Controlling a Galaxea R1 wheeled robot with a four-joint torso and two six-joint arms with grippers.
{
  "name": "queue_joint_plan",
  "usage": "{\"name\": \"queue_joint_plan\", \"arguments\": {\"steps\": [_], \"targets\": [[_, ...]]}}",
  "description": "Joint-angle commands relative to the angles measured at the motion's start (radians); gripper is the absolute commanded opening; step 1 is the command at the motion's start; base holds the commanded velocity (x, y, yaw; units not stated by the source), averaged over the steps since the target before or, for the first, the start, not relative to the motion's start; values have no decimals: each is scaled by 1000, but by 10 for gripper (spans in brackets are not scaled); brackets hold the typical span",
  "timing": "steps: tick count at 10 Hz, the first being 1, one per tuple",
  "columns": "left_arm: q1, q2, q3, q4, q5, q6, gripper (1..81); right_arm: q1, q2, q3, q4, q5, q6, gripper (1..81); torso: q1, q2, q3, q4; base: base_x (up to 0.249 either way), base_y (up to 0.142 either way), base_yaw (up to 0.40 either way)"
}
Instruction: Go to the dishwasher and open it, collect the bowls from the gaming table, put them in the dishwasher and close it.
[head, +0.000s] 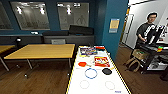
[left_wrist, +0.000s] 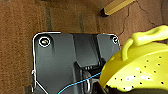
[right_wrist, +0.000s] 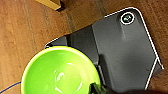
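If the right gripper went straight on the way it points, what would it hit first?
Probably the wood floor below; the green bowl sits at the right gripper, with the robot base also seen ahead. Depth is unclear.

Dark grey robot base (left_wrist: 57, 62), white-edged, round silver fittings at corners, thin blue cable (left_wrist: 80, 83) alongside.

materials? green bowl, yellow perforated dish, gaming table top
Green bowl: looks like glossy moulded plastic; uniform lime colour, soft highlights inside.
Yellow perforated dish: likely plastic too; one-piece moulded handle, small punched holes, bright glints.
Gaming table: smooth glossy white top, probably laminate or plastic sheet, with a yellow rim; the rim's material can't be told.
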Motion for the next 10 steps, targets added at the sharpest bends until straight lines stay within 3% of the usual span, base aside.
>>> {"name": "queue_joint_plan", "arguments": {"steps": [1,5,10], "targets": [[-38,13,-54,11,-1,15,10,41,11,-33,-32,-33,-1,10,0,0,0,0,0,0,0],[-12,82,-157,11,-7,22,10,18,97,-151,-66,-34,-3,10,0,0,0,0,-19,0,0],[-10,110,-169,13,-6,34,10,7,109,-166,-75,-33,-1,10,-1,-1,0,0,-99,0,0]]}}
